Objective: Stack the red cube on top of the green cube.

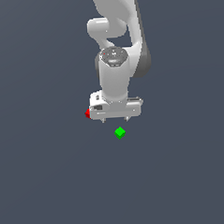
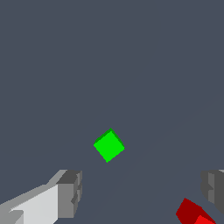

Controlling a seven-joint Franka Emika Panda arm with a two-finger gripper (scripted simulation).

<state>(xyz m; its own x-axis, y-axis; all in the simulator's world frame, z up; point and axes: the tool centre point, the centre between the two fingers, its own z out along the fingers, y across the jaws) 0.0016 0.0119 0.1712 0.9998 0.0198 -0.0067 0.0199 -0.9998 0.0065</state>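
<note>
The green cube (image 1: 119, 132) lies on the dark grey floor just in front of my white gripper (image 1: 115, 119); it also shows in the wrist view (image 2: 109, 145), lying apart from both fingers. The red cube (image 1: 87, 113) peeks out at the gripper's side on the exterior view's left, mostly hidden by the hand. In the wrist view the red cube (image 2: 192, 212) lies near one grey fingertip (image 2: 212, 186), cut off by the frame's edge. The fingers (image 2: 70, 192) stand wide apart and hold nothing. The gripper hangs above the floor, pointing down.
The arm's white links (image 1: 115, 52) rise behind the gripper. The floor (image 1: 183, 175) is a plain dark grey plane with no other objects in view.
</note>
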